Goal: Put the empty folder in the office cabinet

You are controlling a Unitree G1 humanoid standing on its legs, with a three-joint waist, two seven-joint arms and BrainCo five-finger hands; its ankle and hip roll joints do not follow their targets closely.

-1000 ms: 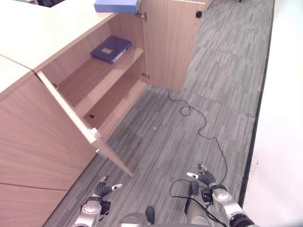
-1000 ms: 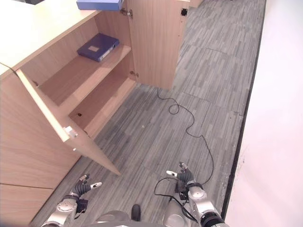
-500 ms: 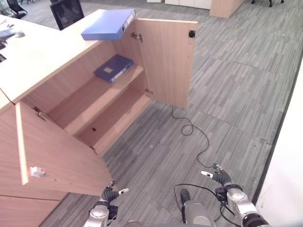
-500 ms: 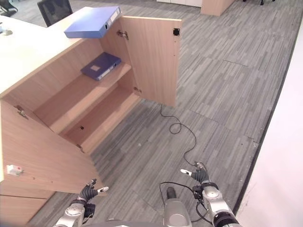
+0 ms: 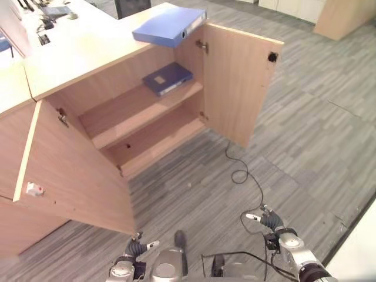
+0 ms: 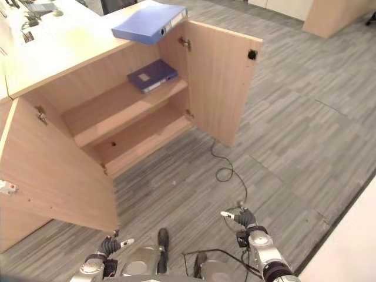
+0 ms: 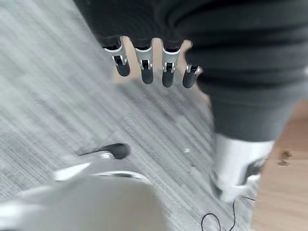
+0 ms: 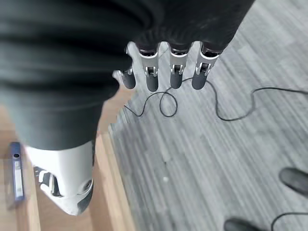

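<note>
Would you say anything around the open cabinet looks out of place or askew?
Yes: a light blue folder lies on the cabinet top, its corner overhanging the edge above the open compartment. A darker folder rests flat on the upper shelf.

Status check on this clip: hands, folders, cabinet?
Left hand and right hand open, low, holding nothing. Light blue folder lies on the wooden cabinet top; dark blue folder on its upper shelf. Both doors open, black cable across the floor path.
</note>
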